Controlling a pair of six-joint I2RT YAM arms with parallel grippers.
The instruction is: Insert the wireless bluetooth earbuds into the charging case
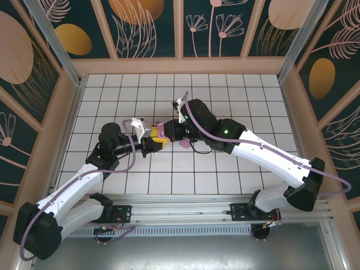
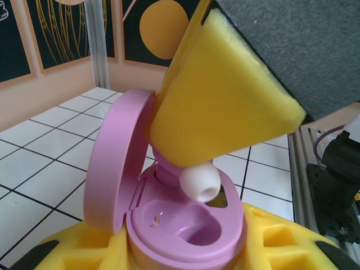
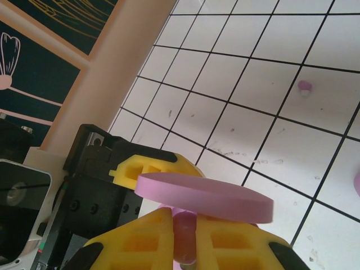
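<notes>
Charging case (image 2: pixel 180 225) is clamped at its base between the yellow fingers of the left gripper (image 2: pixel 183 256), whose jaws are closed on it. In the top view you find this pair near the middle of the table (image 1: pixel 225 90), slightly toward its left edge. Note that the lid (image 2: pixel 115 169) stands open and upright on the left side of the base, and that the well (image 2: pixel 199 228) in the base is empty. Look next just to the right and above: the earbud (image 2: pixel 199 183), pink with a white tip, hangs over the open base, its tip pointing down toward the well. You cannot tell whether it touches the case. The right gripper (image 3: pixel 184 233) is closed on this earbud, with the pink stem pinched between its yellow fingers and the lid edge-on directly in front of them. A pink oval (image 1: pixel 184 144) lies flat on the table just beside the right gripper, on the side toward the near edge. In the right wrist view, a second earbud (image 3: pixel 304 86) lies loose on a white tile, well apart from both grippers.
</notes>
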